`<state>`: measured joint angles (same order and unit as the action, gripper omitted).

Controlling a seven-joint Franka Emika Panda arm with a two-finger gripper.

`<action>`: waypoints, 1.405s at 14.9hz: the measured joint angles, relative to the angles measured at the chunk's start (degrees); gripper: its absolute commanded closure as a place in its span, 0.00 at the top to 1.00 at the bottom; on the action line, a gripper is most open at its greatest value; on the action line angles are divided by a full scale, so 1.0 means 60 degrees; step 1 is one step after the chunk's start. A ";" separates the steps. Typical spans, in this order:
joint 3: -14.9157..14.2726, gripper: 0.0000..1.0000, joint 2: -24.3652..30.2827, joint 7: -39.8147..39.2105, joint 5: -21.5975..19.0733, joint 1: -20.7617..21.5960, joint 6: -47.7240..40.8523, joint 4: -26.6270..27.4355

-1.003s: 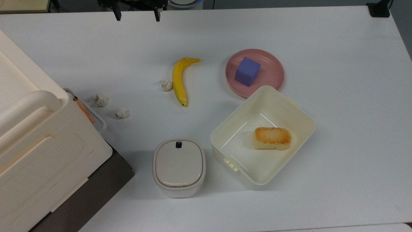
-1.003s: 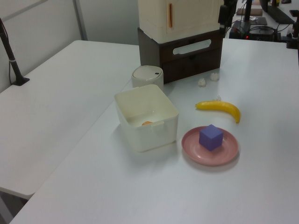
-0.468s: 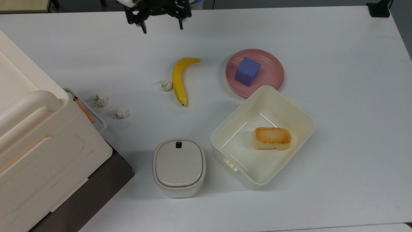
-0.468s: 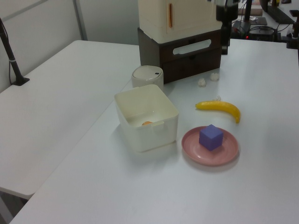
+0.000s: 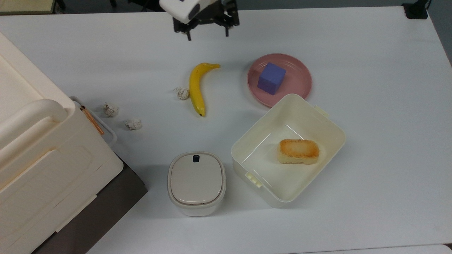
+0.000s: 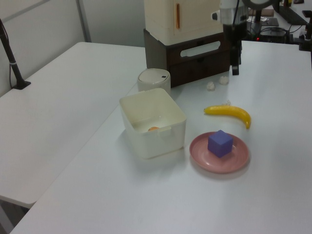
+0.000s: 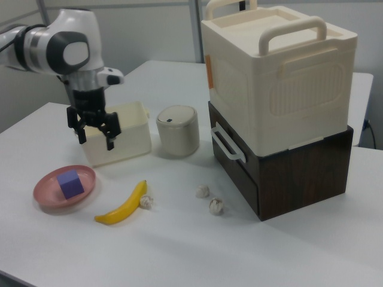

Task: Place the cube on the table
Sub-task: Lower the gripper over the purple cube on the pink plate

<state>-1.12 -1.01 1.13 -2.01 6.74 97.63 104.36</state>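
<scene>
Tool (image 7: 94,137) spread wide and empty, above the table (image 5: 370,106), well apart from the cube (image 5: 271,78).

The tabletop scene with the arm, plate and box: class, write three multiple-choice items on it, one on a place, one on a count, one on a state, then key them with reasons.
1. Where does the cube sit?
A. in the cream box
B. on the pink plate
C. beside the banana

2. How many crumpled paper balls lie on the table?
A. one
B. three
C. five

3. How is the gripper?
A. open, holding nothing
B. shut on the cube
C. shut on the banana

Key: 1 B, the cube rests on the pink plate. 2 B, one by the banana, two near the stacked boxes. 3 A, its fingers are spread in the air.
</scene>
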 measured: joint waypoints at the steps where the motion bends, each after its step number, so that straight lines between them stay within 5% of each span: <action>1: 0.0076 1.00 -0.0004 0.0954 0.0009 0.0179 0.0326 0.0150; 6: 0.0446 1.00 -0.0301 0.5734 0.0205 0.0628 0.1675 0.0500; 11: 0.0813 1.00 -0.0799 0.8852 0.0481 0.0965 0.2174 0.0573; 15: 0.1218 1.00 -0.1271 1.0011 0.1104 0.1451 0.2795 0.1100; 21: 0.1565 1.00 -0.1725 1.0175 0.1187 0.1646 0.2882 0.1278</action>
<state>8.27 -11.36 62.18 5.11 16.62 114.92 112.03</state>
